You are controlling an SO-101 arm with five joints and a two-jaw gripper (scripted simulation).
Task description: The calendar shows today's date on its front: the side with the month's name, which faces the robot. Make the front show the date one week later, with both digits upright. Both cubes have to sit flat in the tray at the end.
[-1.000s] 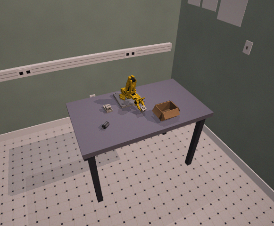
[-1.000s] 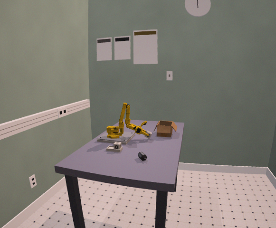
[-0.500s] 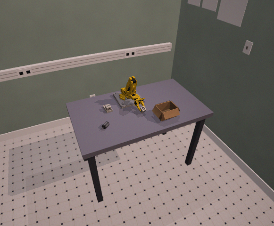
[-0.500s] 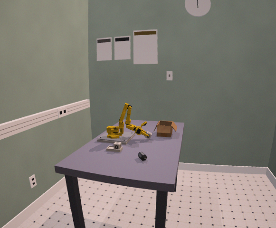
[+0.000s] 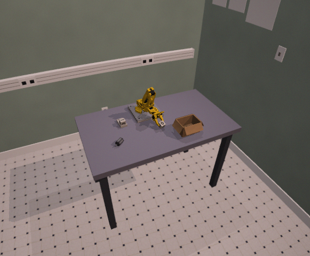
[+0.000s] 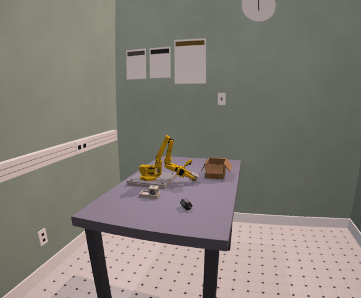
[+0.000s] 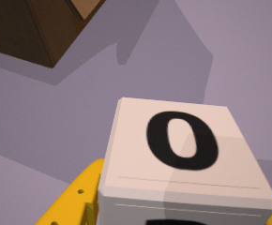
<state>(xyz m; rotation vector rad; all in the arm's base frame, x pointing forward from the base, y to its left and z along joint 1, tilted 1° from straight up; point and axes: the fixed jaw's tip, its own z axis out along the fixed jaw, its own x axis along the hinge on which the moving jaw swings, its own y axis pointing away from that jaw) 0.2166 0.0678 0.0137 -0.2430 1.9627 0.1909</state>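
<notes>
Wrist view: the gripper (image 7: 141, 213) is cut off by the bottom edge; only yellow parts are seen at 5 and 7 o'clock, and the fingertips are hidden behind the held cube (image 7: 183, 164). The cube's lower face is cropped, so only the top sliver of a dark digit is seen and it cannot be read. The cardboard box (image 7: 28, 28) is cropped at 11 o'clock.

Top view: the digit on the cube in the tray (image 5: 123, 125) is too small to be read. The month's name cannot be made out. The small dark object (image 5: 119, 141) on the table is too small to be identified.

Exterior view: the held cube's faces are too small to be told.
</notes>
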